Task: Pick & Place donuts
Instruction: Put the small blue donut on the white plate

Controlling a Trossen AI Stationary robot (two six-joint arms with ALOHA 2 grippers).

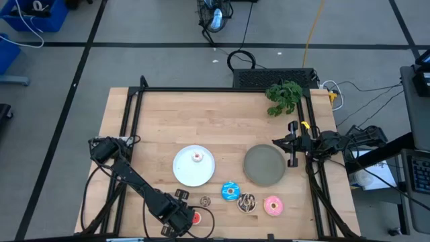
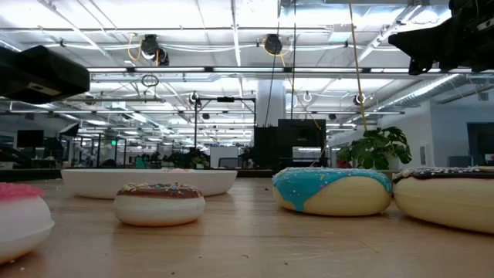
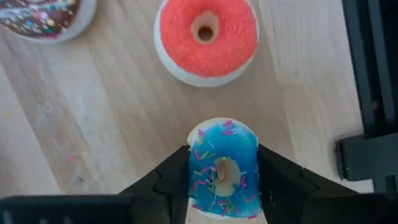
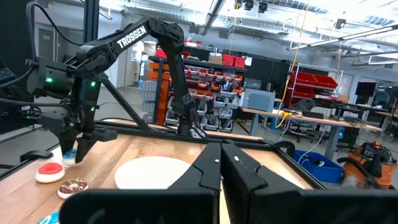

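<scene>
I see a pale wood counter in a workshop with shelving. My left gripper, at the high view's lower left, pinches the small blue sprinkled donut; both wrist views show this. A sugary red donut lies just beyond. The right gripper is closed, empty.

Small blue donut partly cut off
</scene>
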